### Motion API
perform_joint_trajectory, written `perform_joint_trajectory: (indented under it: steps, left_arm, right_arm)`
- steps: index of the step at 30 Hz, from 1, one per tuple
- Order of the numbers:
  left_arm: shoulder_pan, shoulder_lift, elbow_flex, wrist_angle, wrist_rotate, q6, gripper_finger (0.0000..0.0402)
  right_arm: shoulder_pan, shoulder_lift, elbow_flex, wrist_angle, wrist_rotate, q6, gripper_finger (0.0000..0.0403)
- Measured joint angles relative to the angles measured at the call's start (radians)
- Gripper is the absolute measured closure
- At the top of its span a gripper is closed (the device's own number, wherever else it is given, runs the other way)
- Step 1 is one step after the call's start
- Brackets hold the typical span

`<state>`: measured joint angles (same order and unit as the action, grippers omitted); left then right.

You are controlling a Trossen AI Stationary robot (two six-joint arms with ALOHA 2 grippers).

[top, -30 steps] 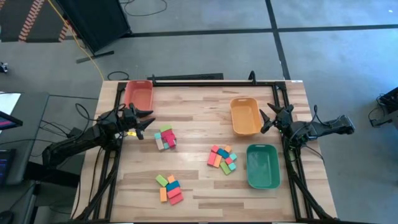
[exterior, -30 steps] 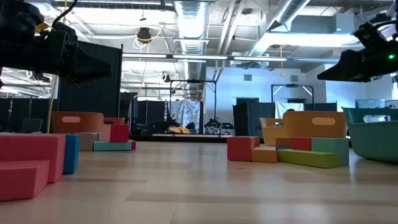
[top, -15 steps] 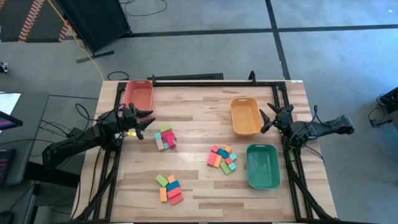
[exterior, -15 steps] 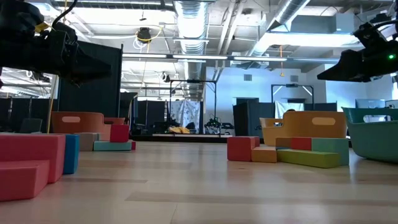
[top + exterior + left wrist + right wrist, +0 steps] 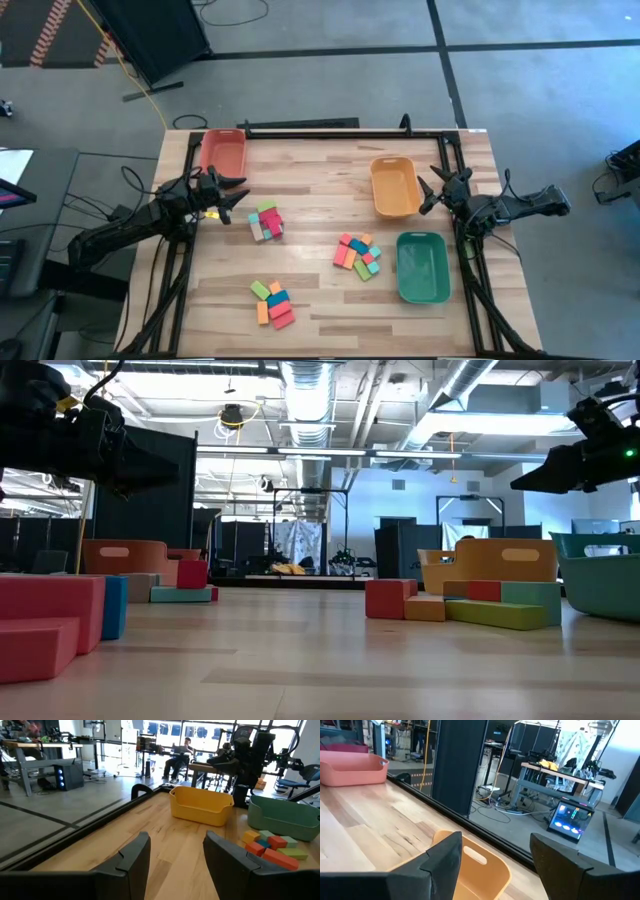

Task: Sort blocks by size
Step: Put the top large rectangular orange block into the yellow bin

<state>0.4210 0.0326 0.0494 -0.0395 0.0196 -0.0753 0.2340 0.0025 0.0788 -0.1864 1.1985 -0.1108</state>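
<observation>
The blocks lie on the wooden table in three loose clusters: one left of centre (image 5: 266, 221), one near the middle right (image 5: 357, 254), one near the front edge (image 5: 271, 301). Most rest flat on the tabletop. My left gripper (image 5: 240, 196) is open and empty at the table's left, above the surface, just left of the first cluster. My right gripper (image 5: 426, 193) is open and empty at the table's right, beside the orange tray (image 5: 394, 186). The left wrist view shows the middle-right cluster (image 5: 272, 847) ahead of its fingers.
A red-orange tray (image 5: 222, 152) stands at the far left, an orange tray at the right, and a green tray (image 5: 421, 265) at the near right. A black rail (image 5: 330, 128) runs along the far edge. Bare wood lies between the clusters.
</observation>
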Motion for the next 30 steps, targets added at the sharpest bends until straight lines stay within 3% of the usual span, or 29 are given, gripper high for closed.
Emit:
perform_joint_trajectory:
  steps: [10,17,23,30]
  left_arm:
    - [0.0,0.0,0.0,0.0,0.0,0.0,0.0228]
    - [0.0,0.0,0.0,0.0,0.0,0.0,0.0228]
    - [0.0,0.0,0.0,0.0,0.0,0.0,0.0228]
    - [0.0,0.0,0.0,0.0,0.0,0.0,0.0228]
  right_arm:
    - [-0.008,0.0,0.0,0.003,0.001,0.007,0.0139]
    - [-0.008,0.0,0.0,0.003,0.002,0.219,0.0139]
    - [-0.008,0.0,0.0,0.007,0.002,0.216,0.0139]
    - [-0.006,0.0,0.0,0.009,-0.124,0.264,0.0139]
